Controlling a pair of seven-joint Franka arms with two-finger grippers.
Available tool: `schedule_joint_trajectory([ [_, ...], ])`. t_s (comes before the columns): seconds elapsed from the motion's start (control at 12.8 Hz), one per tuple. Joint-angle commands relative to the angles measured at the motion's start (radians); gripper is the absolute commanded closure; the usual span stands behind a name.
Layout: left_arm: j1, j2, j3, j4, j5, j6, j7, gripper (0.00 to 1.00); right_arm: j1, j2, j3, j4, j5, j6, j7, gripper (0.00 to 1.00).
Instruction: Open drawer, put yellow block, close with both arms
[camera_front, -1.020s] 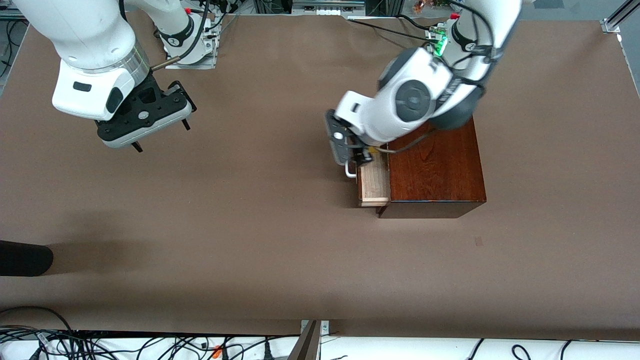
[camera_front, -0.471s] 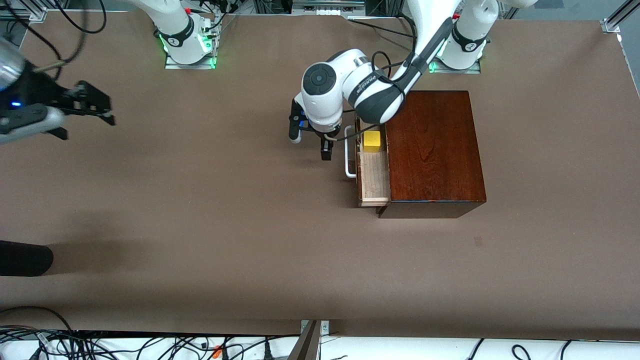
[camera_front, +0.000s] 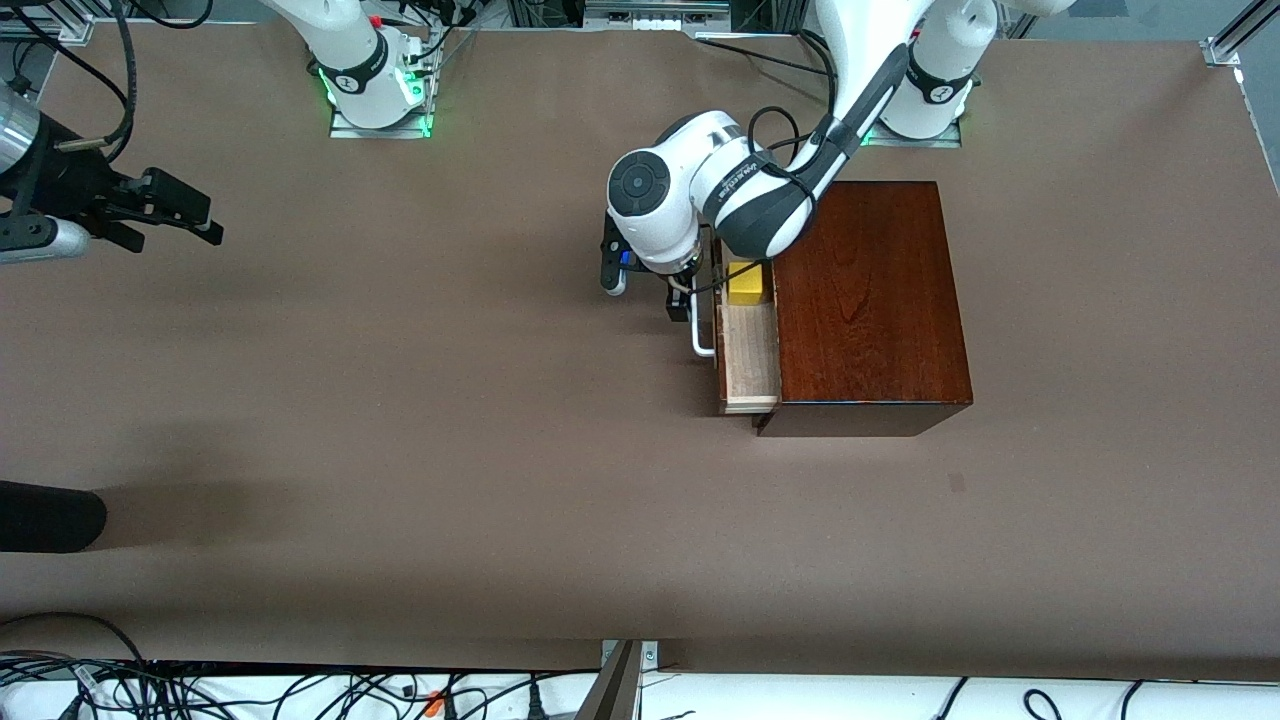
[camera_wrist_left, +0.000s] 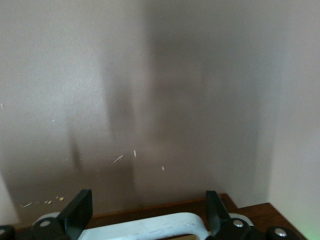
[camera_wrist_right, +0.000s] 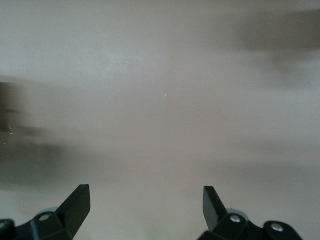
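The drawer (camera_front: 748, 352) of the dark reddish-brown wooden box (camera_front: 868, 300) stands pulled out, its pale wood inside showing. The yellow block (camera_front: 746, 282) lies in the drawer at the end farther from the front camera. The white U-shaped handle (camera_front: 700, 335) shows in the front view and in the left wrist view (camera_wrist_left: 150, 227). My left gripper (camera_front: 680, 300) is open and empty, low beside the handle, with its fingers (camera_wrist_left: 77, 212) spread to either side of the bar. My right gripper (camera_front: 205, 228) is open and empty over the table's end on the right arm's side, its fingers (camera_wrist_right: 75, 205) over bare table.
The table is covered with brown paper (camera_front: 480, 440). A dark object (camera_front: 50, 515) lies at the table's edge on the right arm's end, nearer the front camera. Cables (camera_front: 200, 685) run along the edge nearest the front camera.
My left gripper has moved toward the drawer handle and now sits right beside it. My right arm has clearly moved toward the table's end. The drawer and block have not moved.
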Motion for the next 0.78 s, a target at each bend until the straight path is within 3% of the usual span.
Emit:
schedule_joint_trajectory([
  [0.0,0.015,-0.006,0.004,0.004,0.053,-0.045,0.044,0.0,-0.026,-0.034,0.04,-0.025,-0.032,-0.021,0.02,0.0],
  [0.71,0.13,-0.015,0.007,0.009,0.07,-0.122,0.176,0.0,-0.035,-0.033,0.066,0.03,-0.067,-0.072,0.054,0.0],
])
